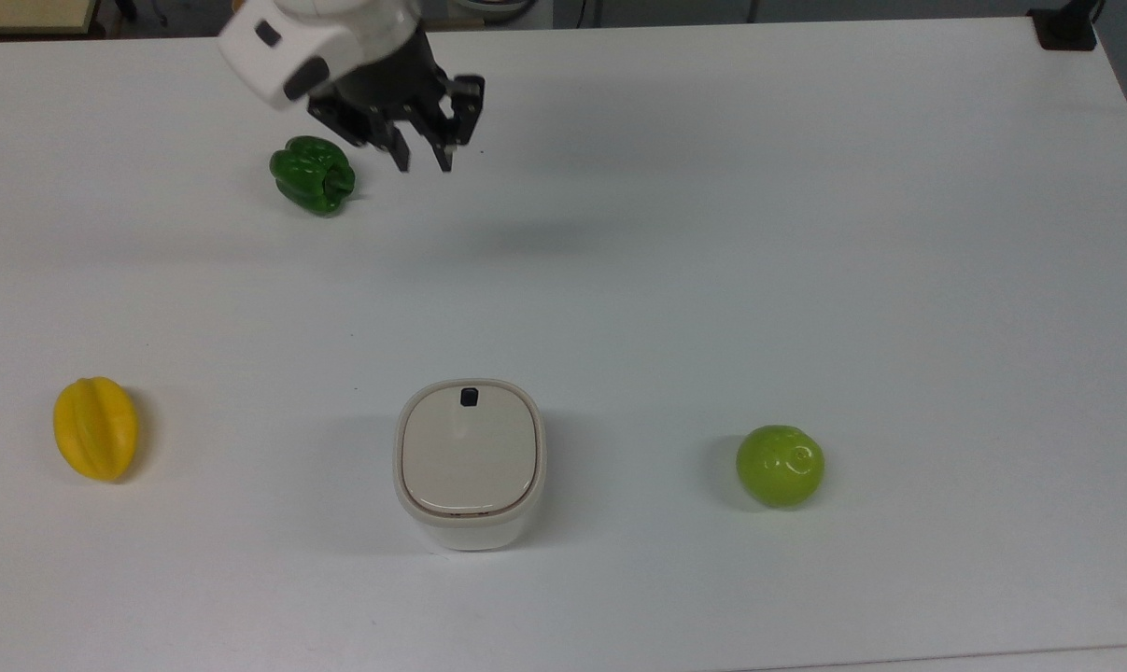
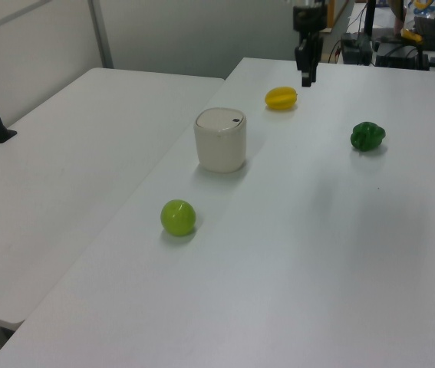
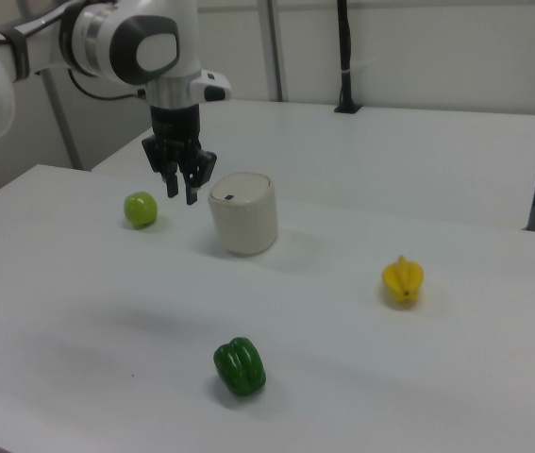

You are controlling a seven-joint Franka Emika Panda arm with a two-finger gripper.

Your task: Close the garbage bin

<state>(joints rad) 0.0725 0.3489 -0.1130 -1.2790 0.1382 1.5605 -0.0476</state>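
Already we judge the garbage bin [image 1: 470, 464] shut, its lid flat, well below our gripper [image 1: 423, 157] in the top view; fingers parted, empty, so we simply retreat clear of the green pepper [image 1: 312, 175].

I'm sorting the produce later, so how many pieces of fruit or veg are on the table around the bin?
3. In the top view, a green pepper sits at upper left, a yellow starfruit left of the garbage bin, and a green apple right of it. Nothing looks hidden.

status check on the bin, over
Gripper open, empty, raised near the green pepper. Garbage bin lid flat, shut. Nothing on or against it.
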